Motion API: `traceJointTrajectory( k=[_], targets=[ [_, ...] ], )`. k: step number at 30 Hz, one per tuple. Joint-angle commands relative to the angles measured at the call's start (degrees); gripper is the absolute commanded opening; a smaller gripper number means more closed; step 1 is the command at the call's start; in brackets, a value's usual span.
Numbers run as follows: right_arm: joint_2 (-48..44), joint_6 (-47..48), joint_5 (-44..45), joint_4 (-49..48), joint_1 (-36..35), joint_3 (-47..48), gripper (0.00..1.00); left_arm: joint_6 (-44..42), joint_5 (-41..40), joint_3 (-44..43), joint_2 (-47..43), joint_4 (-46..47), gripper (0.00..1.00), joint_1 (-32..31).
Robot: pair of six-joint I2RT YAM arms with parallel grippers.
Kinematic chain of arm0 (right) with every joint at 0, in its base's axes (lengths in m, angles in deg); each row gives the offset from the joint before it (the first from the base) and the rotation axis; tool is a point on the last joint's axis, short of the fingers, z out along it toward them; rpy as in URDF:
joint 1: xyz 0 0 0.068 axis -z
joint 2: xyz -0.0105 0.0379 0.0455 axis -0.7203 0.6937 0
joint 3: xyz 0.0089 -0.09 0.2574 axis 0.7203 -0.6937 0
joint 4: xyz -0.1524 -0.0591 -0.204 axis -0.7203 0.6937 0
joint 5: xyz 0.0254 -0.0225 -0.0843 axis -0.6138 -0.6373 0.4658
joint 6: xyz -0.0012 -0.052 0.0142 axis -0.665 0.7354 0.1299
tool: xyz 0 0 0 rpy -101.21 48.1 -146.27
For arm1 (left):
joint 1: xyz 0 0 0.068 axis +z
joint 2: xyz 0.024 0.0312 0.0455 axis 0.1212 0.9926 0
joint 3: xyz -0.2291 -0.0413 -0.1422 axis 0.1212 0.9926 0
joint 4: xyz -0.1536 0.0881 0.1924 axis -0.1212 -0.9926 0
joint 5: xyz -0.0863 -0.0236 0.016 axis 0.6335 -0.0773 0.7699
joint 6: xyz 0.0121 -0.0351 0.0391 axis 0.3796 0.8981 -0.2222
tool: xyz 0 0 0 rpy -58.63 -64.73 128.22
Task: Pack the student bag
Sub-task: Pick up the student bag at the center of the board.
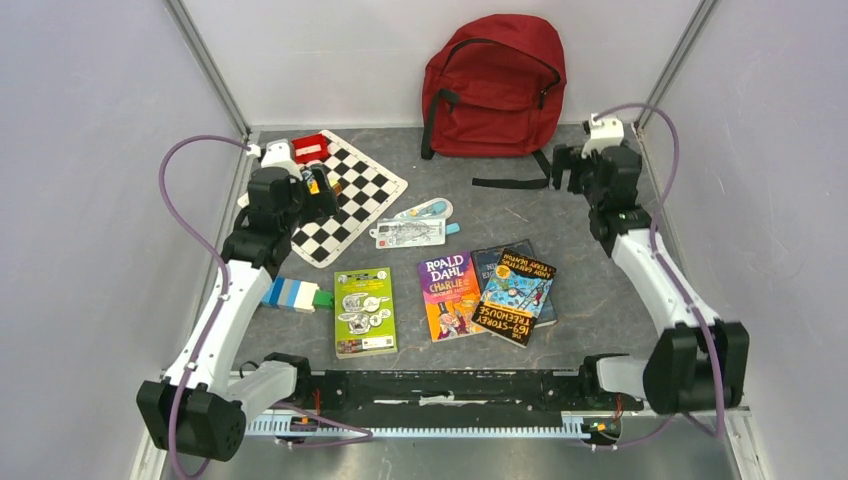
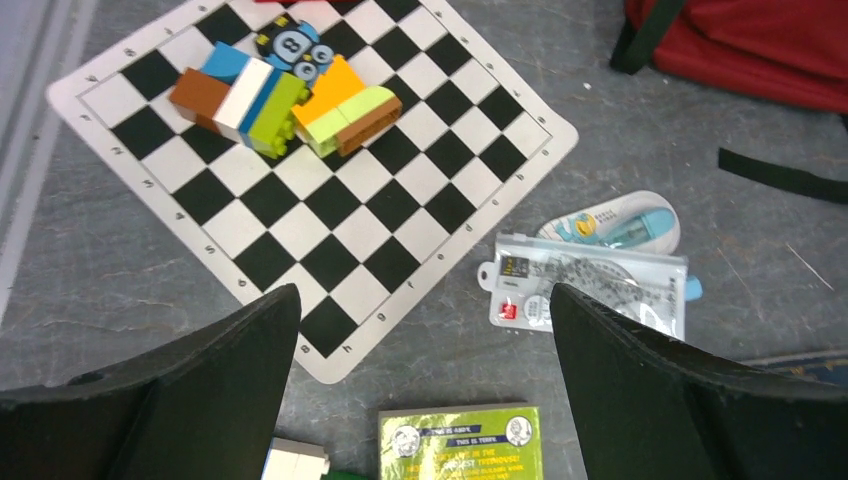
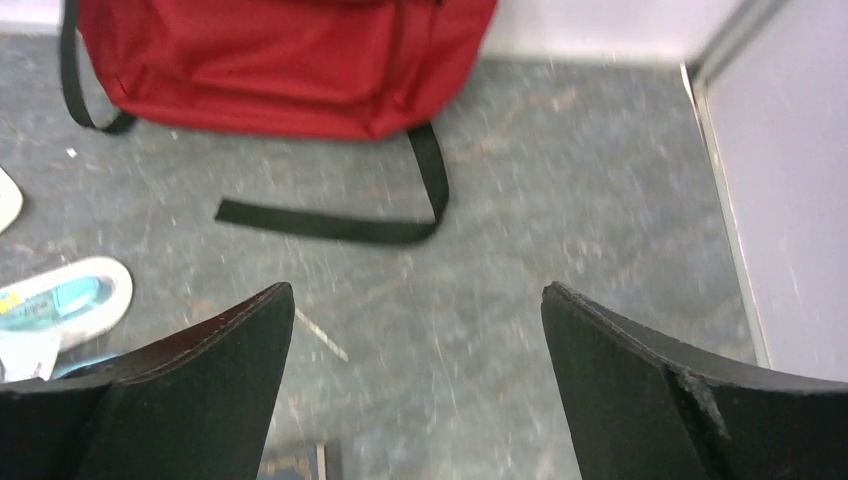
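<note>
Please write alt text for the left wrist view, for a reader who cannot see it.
The open left pincer hangs empty above a chess mat carrying toy bricks. Beside the mat lie a clear stationery packet and a corner of the student bag.

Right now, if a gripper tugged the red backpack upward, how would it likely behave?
The student bag looks like soft, creased fabric, so it would probably sag and fold, not lift stiffly. Its loose black strap trails on the table and would likely drag.
</note>
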Motion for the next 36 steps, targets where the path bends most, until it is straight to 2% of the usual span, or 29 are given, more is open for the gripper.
traceJointTrajectory(
  k=[1, 7, 13, 17, 21, 26, 29, 33, 36],
  targets=[
    [8.4, 5.7, -7.0, -11.0, -0.2, 8.9, 0.98, -0.4, 7.4, -4.3, 1.7, -1.5, 1.00, 0.3],
    [22.6, 13.0, -7.1, -8.8, -0.1, 24.7, 0.98, 0.6, 13.9, -4.9, 3.9, -4.1, 1.00, 0.3],
    [33.4, 21.6, -5.7, -10.3, 0.0, 36.5, 0.98, 0.5, 18.0, -5.6, 6.6, -4.9, 1.00, 0.3],
    [40.9, 27.0, -6.0, -11.9, 0.1, 43.5, 0.98, -1.1, 24.8, -4.8, 6.5, -2.3, 1.00, 0.3],
    [48.1, 30.7, -7.0, -12.5, 0.1, 51.1, 0.98, -0.7, 26.5, -3.0, 5.2, 0.4, 1.00, 0.3],
    [53.4, 36.0, -8.6, -19.2, 0.1, 52.7, 0.98, -1.1, 26.7, -2.8, 4.4, 0.6, 1.00, 0.3],
    [56.1, 37.0, -6.7, -25.5, 0.1, 53.1, 0.98, -0.9, 26.8, -3.0, 4.3, 0.5, 1.00, 0.3],
    [59.6, 38.2, -6.4, -27.4, -0.1, 57.1, 0.99, -0.6, 28.2, -2.8, 3.6, 0.9, 1.00, 0.3],
    [59.7, 38.7, -5.1, -30.9, -0.3, 57.1, 0.87, -0.5, 28.0, -2.5, 3.2, 1.1, 1.00, 0.3]
  ],
)
